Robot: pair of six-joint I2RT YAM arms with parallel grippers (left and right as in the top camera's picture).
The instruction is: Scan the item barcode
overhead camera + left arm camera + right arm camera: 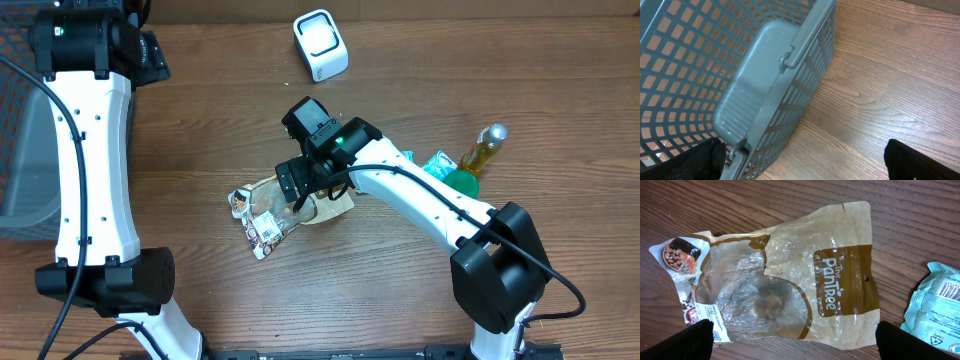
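Now the pouch [790, 280] lies flat on the table [450, 60], near the middle and a little toward the robot. It is crinkled brown and clear plastic printed "The Pantree", with a food picture at one end. The print at that end is too small to read.

Directly above the pouch hangs the right gripper [801, 344], released, its jaws spread wide with one dark fingertip [692, 340] low on each side of the wrist view. The pouch shows between them and nothing is grasped. From overhead, the right gripper [300, 185] covers part of the pouch [262, 222].

Just beside the pouch, in the wrist view, is the corner of a teal packet [935, 305]. Overhead, this packet [437, 165] sits on the far side of the right arm, touching or nearly touching a bottle [482, 152] of yellow liquid lying on the wood.

A white scanner [320, 45] stands well apart from the pouch, toward the far edge.

The left gripper [805, 162] is also released and empty, over the wood just beside a grey mesh basket [715, 60]. Overhead, that basket [20, 150] is at the table's left edge, with the left gripper [150, 55] next to it.
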